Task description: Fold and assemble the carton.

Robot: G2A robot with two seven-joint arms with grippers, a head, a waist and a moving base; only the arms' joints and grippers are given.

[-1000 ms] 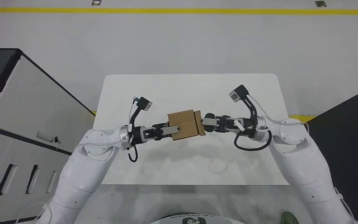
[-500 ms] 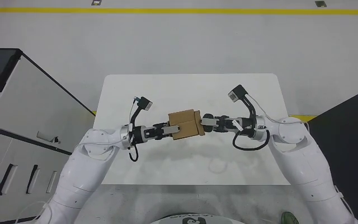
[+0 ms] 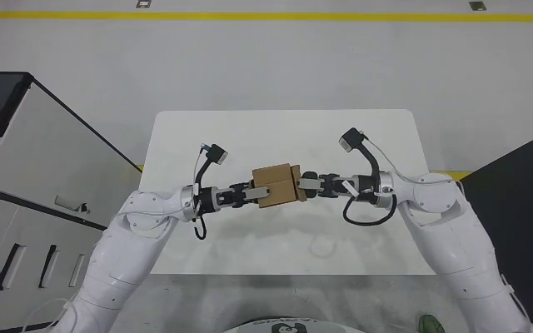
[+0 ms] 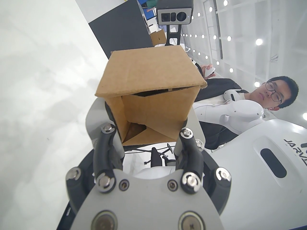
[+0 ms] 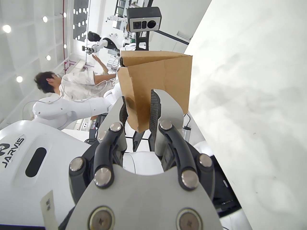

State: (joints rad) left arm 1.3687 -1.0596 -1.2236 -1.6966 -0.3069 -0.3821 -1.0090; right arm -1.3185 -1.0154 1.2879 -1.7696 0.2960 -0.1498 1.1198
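A brown cardboard carton [image 3: 276,185] is held in the air over the middle of the white table [image 3: 366,241], between my two grippers. My left gripper [image 3: 252,194] grips its left end. In the left wrist view the carton [image 4: 148,72] shows an open end with flaps folded inside, and the left gripper [image 4: 146,120] has one finger on each side wall. My right gripper [image 3: 304,184] is part open at the right end. In the right wrist view the right gripper [image 5: 141,106] is part open around a loose side flap of the carton [image 5: 163,72].
A black-topped cabinet [image 3: 33,141] stands off the table's left side. A dark panel [image 3: 500,191] stands off its right side. Bare tabletop lies all around and under the carton.
The right arm's wrist has turned slightly. The carton and the left arm have hardly moved.
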